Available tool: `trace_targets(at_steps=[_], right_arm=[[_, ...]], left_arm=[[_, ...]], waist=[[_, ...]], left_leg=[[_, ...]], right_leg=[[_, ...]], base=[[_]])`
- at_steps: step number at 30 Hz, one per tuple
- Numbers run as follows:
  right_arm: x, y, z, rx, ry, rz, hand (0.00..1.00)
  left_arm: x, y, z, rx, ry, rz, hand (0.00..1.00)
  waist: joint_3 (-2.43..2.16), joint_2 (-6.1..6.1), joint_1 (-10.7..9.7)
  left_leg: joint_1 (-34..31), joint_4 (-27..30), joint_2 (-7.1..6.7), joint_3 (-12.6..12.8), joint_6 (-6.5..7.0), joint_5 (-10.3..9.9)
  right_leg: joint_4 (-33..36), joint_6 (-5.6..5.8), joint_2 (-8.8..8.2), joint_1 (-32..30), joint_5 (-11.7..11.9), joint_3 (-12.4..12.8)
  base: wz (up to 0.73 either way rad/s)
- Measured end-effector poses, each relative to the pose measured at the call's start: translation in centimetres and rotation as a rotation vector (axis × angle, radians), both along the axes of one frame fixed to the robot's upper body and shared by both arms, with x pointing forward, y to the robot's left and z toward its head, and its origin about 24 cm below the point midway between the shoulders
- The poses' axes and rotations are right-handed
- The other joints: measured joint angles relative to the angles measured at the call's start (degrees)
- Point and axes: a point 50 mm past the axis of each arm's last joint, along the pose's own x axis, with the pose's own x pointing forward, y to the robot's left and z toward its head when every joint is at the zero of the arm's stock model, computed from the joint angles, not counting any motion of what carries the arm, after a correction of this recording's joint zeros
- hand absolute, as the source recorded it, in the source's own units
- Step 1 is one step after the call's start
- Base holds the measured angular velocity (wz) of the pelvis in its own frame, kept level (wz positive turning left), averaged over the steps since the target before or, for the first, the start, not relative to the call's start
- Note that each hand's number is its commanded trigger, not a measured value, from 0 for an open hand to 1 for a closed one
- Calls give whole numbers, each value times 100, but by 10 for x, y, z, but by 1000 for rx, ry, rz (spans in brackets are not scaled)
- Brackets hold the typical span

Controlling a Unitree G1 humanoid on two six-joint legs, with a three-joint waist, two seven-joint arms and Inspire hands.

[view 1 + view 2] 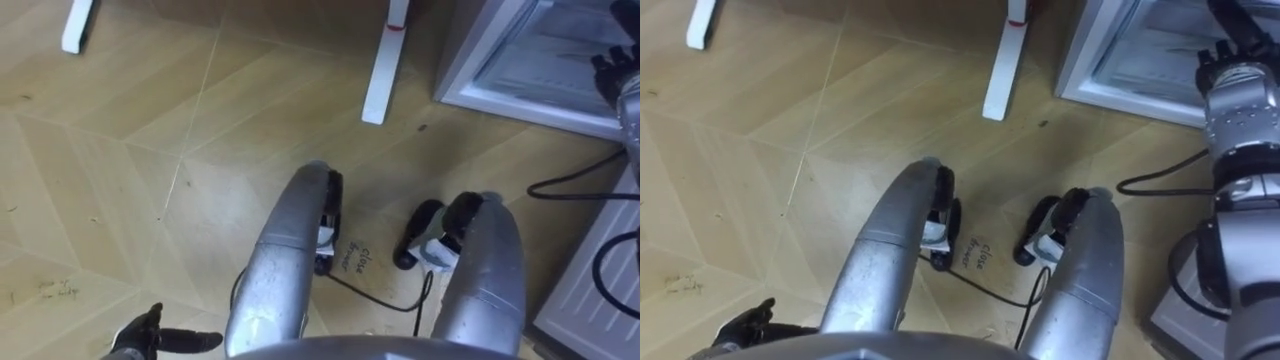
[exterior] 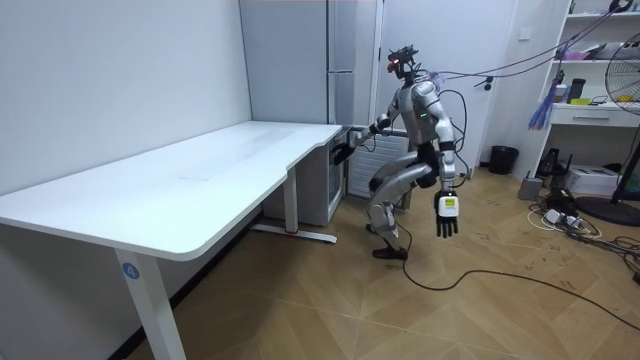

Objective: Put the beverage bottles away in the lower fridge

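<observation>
The lower fridge (image 1: 520, 70) stands open at the upper right of the eye views, with a pale shelf showing inside; I see no drink. My right hand (image 1: 1232, 48) reaches to the fridge's opening, its dark fingers at the frame edge. In the room view that right hand (image 2: 343, 152) is at the fridge under the table's end. My left hand (image 1: 150, 338) hangs low at my left side, fingers straight and holding nothing, as the room view's left hand (image 2: 447, 213) also shows. I stand with bent knees in front of the fridge.
Two white table feet (image 1: 383, 62) (image 1: 78, 25) rest on the wooden floor ahead. A white ribbed panel (image 1: 600, 285) stands at my lower right. The long white table (image 2: 200, 180) runs to the room view's left, beside a tall grey fridge (image 2: 330, 60).
</observation>
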Motion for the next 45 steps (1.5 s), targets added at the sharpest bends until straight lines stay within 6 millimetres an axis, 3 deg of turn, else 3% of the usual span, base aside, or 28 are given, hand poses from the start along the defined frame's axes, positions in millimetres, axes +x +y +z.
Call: trace_targets(at_steps=[3,5,8,9,10,12,13,18,21,23,24,28,31,39,45], right_arm=[[-8,-7,-11,-41,43,26,0],[-13,-9,-20,-111,105,96,0],[-19,-8,-30,-236,217,243,0],[-23,-7,-35,-275,258,301,0],[-27,-6,-42,-320,310,378,0],[-29,-1,-47,-364,373,498,0],[-32,1,-51,-410,422,582,0],[-59,6,-74,-575,538,870,0],[-70,10,-80,-626,546,973,0],[-84,7,-88,-628,564,997,0],[-97,5,-94,-618,587,1019,0],[-141,8,-123,-520,641,1045,0],[-170,24,-146,-453,690,1100,0],[-241,58,-192,-251,860,1119,0],[-267,79,-207,-135,895,1038,0]], left_arm=[[-2,2,0,1,14,11,0],[-2,4,1,-2,17,14,0],[0,6,2,-4,17,27,0],[2,7,2,-5,12,41,0],[5,9,3,-3,4,56,0],[6,12,4,1,-1,60,0],[7,14,5,5,-4,61,0],[7,23,8,-7,-42,155,0],[5,24,9,-7,-46,167,0],[3,22,8,-11,-46,191,0],[-3,22,7,-9,-33,206,0],[-17,18,3,-7,20,221,0],[-24,6,-2,-32,50,224,0],[-20,-18,-9,-91,21,265,0],[-27,-18,-9,-61,22,310,0]], waist=[[4,50,69],[25,7,66],[45,-199,28],[75,-288,1],[69,-392,-39],[70,-542,-107],[66,-617,-101],[55,-728,-455],[8,-804,-739],[-43,-780,-832],[-121,-807,-840],[-291,-772,-979],[-291,-718,-1049],[-278,-501,-1128],[-243,-528,-1248]], left_leg=[[298,-275,-8,-5,-71,42],[561,-558,-3,28,-114,67],[926,-1131,-2,82,-164,255],[1114,-1371,8,87,-176,300],[1317,-1651,6,83,-199,361],[1640,-2085,39,127,-265,463],[1888,-2338,119,196,-261,504],[2744,-3088,120,275,-267,564],[3241,-3574,96,455,-203,644],[3609,-3860,101,479,-184,679],[3901,-4094,104,522,-187,702],[4950,-5005,61,504,-187,887],[5538,-5474,10,494,-201,965],[6385,-6451,-104,517,-248,1278],[6773,-6699,-83,542,-282,1345]], right_leg=[[-290,0,-61,332,4,-139],[-546,18,-63,588,34,-199],[-1226,-134,131,949,578,-219],[-1474,-173,187,1147,709,-282],[-1758,-160,268,1342,800,-298],[-2199,-238,392,1638,977,-306],[-2502,-250,466,1866,1080,-317],[-3208,-116,608,2661,1175,-304],[-3598,-11,625,3068,1229,-231],[-3911,57,701,3465,1302,-262],[-4116,97,724,3740,1342,-259],[-4995,247,870,4831,1503,-359],[-5314,301,901,5361,1532,-395],[-5799,360,939,5956,1562,-388],[-6037,358,1056,6331,1562,-363]], base=[[-8],[5],[-7],[-10],[-10],[-27],[-39],[-11],[-11],[-8],[-6],[10],[5],[1],[-3]])
